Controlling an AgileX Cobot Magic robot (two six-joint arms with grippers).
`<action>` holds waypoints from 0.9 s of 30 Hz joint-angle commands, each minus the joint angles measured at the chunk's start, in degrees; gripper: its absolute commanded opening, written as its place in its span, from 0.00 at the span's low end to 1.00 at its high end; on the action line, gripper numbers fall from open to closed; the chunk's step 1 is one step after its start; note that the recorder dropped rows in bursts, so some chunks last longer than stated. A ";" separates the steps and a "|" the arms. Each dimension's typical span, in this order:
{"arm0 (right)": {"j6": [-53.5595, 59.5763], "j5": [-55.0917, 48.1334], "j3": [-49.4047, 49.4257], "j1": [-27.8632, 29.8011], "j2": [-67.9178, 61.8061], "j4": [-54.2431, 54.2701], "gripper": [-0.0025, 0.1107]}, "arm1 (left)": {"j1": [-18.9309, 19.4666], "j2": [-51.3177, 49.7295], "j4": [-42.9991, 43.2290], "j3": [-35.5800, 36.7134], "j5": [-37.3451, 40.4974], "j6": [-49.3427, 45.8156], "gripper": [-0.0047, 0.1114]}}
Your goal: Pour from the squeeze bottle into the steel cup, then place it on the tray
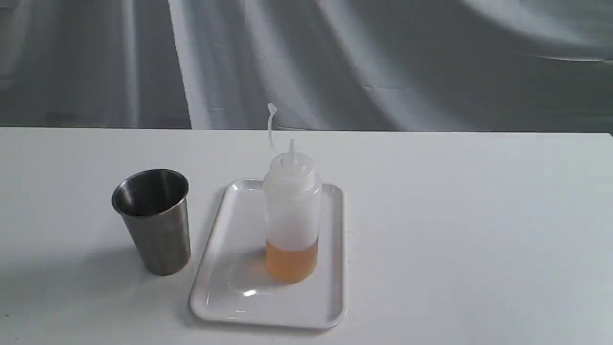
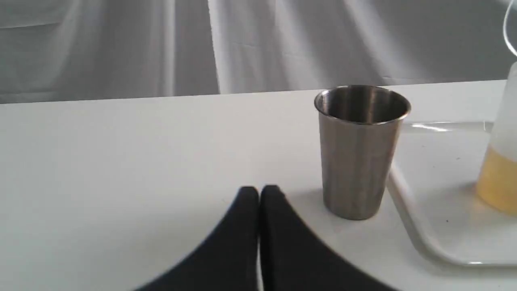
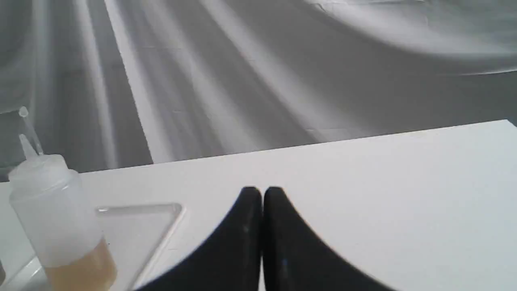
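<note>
The squeeze bottle (image 1: 291, 211) stands upright on the white tray (image 1: 230, 287), amber liquid filling its lower part and its cap strap curling up behind the nozzle. Left of the tray the steel cup (image 1: 154, 220) stands upright on the table. Neither arm shows in the exterior view. In the left wrist view my left gripper (image 2: 259, 193) is shut and empty, well above the table, short of the cup (image 2: 360, 149), with the tray (image 2: 416, 234) and bottle (image 2: 501, 161) beyond it. My right gripper (image 3: 262, 194) is shut and empty, off to the side of the bottle (image 3: 56, 218) and tray (image 3: 157, 218).
A white table (image 1: 455, 230) carries everything. A grey draped cloth (image 1: 383, 57) hangs behind its far edge. The table's far right corner (image 1: 610, 139) shows in the exterior view.
</note>
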State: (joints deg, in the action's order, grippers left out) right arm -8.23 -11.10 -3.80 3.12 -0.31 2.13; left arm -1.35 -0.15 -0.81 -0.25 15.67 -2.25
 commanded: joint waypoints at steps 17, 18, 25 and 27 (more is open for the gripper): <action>0.90 -1.10 3.80 8.80 0.31 -7.17 0.02 | 0.09 0.15 -0.06 0.25 -0.43 0.28 0.04; 0.90 -0.80 3.80 8.92 0.31 -7.17 0.02 | 0.09 0.15 -0.06 0.25 -0.43 0.28 0.04; 0.90 -2.74 3.80 8.92 0.31 -7.20 0.02 | 0.09 0.15 -0.06 0.25 -0.43 0.17 0.04; 0.99 -3.63 3.80 8.92 0.31 -7.45 0.02 | 0.09 0.15 -0.06 0.25 -0.43 0.17 0.04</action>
State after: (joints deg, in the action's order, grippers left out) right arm -7.57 -13.85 -0.18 11.61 -0.31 -4.50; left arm -1.35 -0.15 -0.81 -0.25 15.67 -2.25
